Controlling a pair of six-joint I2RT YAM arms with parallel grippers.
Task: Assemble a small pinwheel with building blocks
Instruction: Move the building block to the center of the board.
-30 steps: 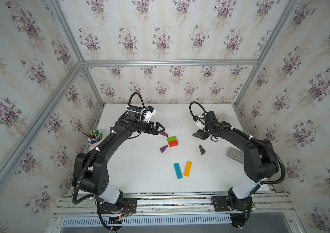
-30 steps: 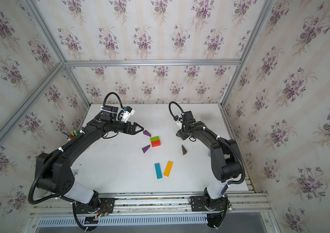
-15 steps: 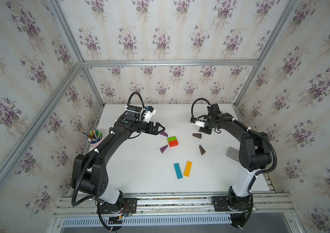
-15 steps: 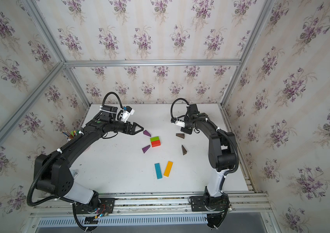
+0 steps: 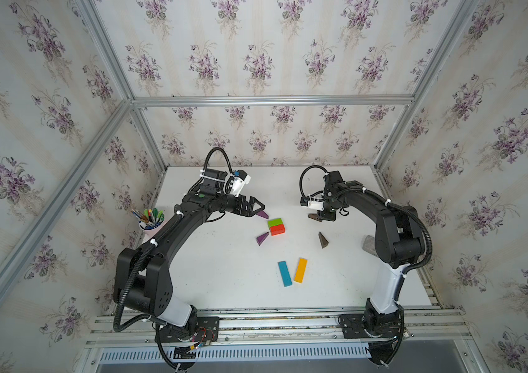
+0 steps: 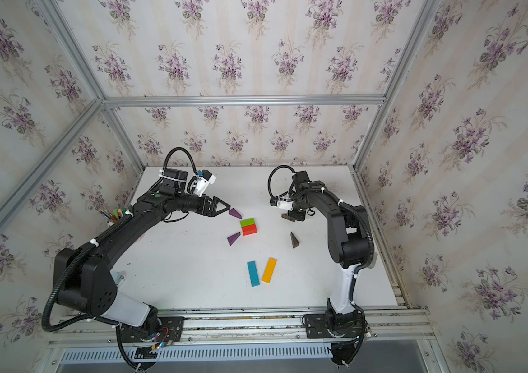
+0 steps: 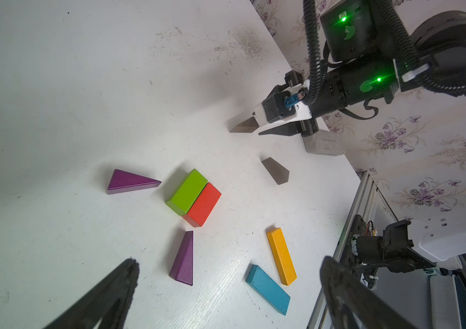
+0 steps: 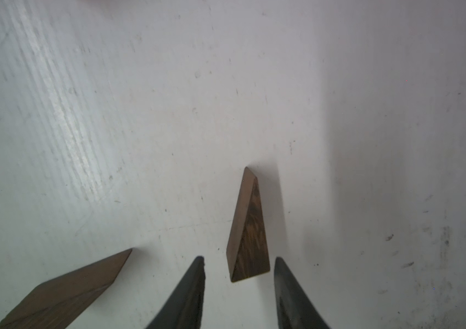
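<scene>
The right gripper (image 8: pixel 239 260) hangs right over a small brown wooden wedge block (image 8: pixel 247 228) on the white table (image 5: pixel 224 284), a bit right of the middle. Its jaws are partly open. There is 1 finger on each side of the fat end, with a thin gap on both sides, so nothing is held.

The brown wedge has its long way going left to right. Its thin tip points left, toward the square hub. The hub is 2 blocks touching side by side: a short green wooden block (image 5: pixel 275 222) and a short red wooden block (image 5: pixel 277 229). It is well apart from the brown wedge.

The left gripper (image 5: pixel 260 206) has its jaws wide and holds nothing. It is high over the table, off to the left, so the right arm is much nearer to the brown wedge. I think the next move is to squeeze the fat end and carry it left.
</scene>
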